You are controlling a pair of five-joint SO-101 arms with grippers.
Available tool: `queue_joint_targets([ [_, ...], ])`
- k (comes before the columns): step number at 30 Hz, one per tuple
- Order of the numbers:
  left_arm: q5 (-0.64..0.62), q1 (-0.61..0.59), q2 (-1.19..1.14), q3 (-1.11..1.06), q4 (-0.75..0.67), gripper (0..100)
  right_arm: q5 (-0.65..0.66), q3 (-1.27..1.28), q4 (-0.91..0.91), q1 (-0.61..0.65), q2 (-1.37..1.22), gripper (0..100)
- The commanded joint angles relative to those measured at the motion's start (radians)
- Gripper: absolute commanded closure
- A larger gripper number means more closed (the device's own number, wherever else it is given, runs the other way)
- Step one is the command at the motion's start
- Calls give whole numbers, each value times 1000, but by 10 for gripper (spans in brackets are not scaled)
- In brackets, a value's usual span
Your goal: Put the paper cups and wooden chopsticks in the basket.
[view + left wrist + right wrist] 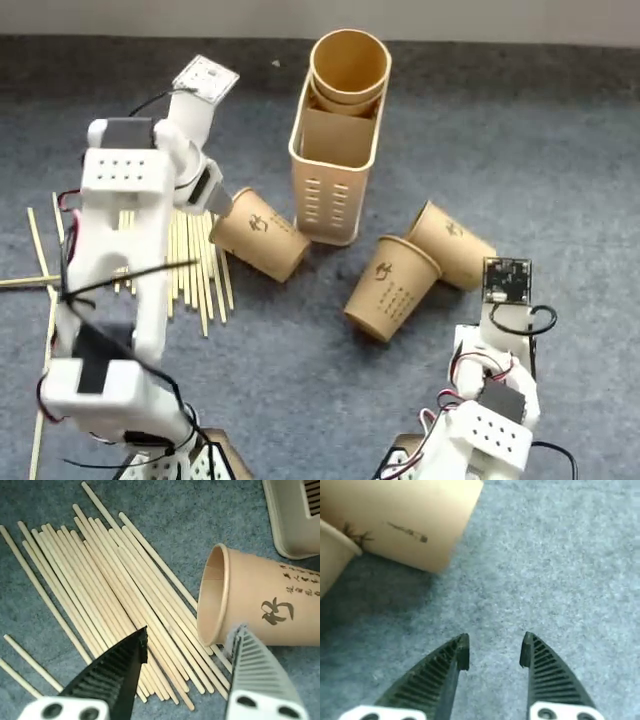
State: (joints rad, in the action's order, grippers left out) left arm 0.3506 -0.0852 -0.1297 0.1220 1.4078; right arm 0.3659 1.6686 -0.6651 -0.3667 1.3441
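Currently the white left arm [120,250] is stretched forward over the grey carpeted bench [570,170]. Its jaws are held apart and pointed down above the spread of pale wooden chopsticks [100,590], and the white jaw is seen just beside the rim of a tan paper cup [260,605] lying on its side. That cup is found just beside the foot of the upright cream slotted plastic basket [330,190], in which two more tan cups [348,65] are nested. Two further tan cups [392,287] are laid on their sides, close together, on the basket's other side. The white right arm [490,435] is posed low near them, its jaws parted above bare carpet, with nothing gripped.
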Motion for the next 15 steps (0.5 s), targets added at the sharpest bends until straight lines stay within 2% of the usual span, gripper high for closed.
queue_joint_targets([
  [1,18,56,-82,88,11,713,14,45,-4,21,12,821],
  [9,68,93,-225,88,14,716,14,44,-4,21,12,821],
  [15,97,105,-277,97,72,716,14,44,-4,21,12,821],
])
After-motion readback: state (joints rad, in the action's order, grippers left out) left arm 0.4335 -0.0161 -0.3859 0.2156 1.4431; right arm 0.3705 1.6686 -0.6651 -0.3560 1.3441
